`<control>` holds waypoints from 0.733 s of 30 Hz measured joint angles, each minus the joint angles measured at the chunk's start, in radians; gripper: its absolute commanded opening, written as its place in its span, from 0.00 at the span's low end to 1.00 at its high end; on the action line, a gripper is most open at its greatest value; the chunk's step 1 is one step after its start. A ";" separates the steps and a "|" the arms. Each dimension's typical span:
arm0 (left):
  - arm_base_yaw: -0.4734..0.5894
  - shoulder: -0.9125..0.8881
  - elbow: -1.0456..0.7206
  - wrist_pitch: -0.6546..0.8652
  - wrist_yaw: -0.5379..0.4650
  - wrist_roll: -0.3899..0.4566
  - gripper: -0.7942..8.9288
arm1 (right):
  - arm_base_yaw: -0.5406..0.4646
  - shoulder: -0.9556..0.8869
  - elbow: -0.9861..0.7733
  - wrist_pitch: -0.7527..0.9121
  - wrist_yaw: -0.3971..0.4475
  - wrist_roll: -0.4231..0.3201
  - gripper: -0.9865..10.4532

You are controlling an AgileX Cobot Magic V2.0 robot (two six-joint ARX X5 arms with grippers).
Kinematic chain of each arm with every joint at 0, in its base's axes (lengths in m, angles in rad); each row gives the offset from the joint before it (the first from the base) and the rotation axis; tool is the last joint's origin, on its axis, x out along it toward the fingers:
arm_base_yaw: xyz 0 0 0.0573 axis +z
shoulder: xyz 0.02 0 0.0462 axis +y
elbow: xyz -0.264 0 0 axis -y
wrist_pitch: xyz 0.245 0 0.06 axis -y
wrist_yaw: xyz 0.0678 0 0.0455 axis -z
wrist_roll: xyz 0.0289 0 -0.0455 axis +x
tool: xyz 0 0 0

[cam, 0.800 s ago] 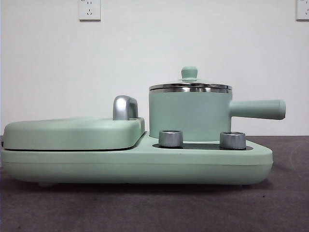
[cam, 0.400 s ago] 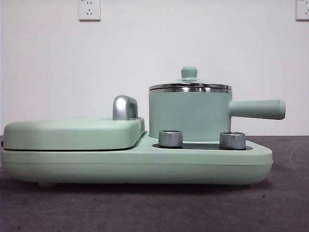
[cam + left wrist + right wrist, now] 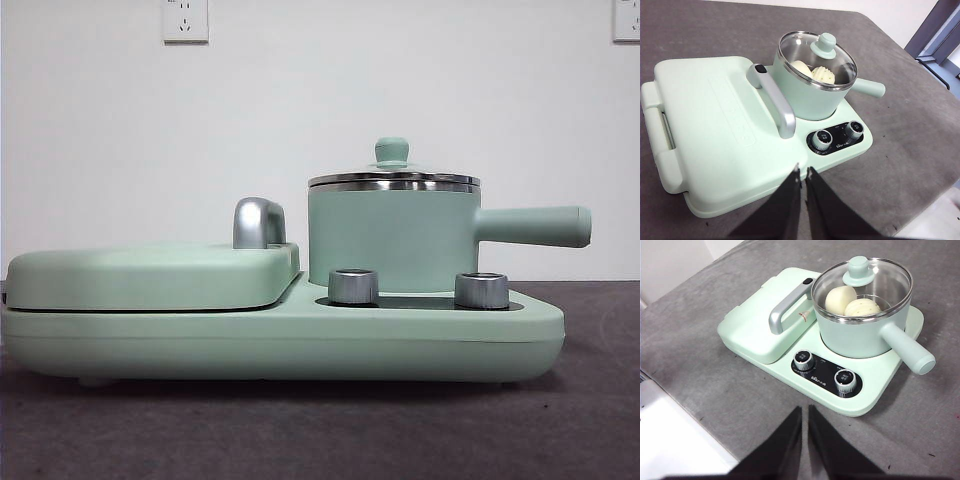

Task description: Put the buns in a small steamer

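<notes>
The small steamer (image 3: 393, 232) is a mint-green pot with a steel rim, a long side handle (image 3: 532, 226) and a glass lid with a green knob (image 3: 391, 150). It stands on the right of a green cooker base (image 3: 300, 340). Through the lid both buns show inside the pot: a smooth cream one (image 3: 840, 298) (image 3: 801, 68) and a ridged shell-shaped one (image 3: 864, 307) (image 3: 823, 75). My left gripper (image 3: 803, 172) and right gripper (image 3: 804, 411) are both shut and empty, held high and well back from the cooker. Neither shows in the front view.
A flat mint-green griddle lid (image 3: 150, 275) with a chrome handle (image 3: 258, 222) lies shut on the base's left half. Two steel knobs (image 3: 353, 286) (image 3: 481, 290) sit at the base's front. The grey table's edge (image 3: 685, 410) is close in the right wrist view.
</notes>
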 measured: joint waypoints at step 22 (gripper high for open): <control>0.620 -0.414 -0.755 0.570 -0.004 0.079 0.10 | 0.000 0.000 0.000 0.000 0.000 0.000 0.10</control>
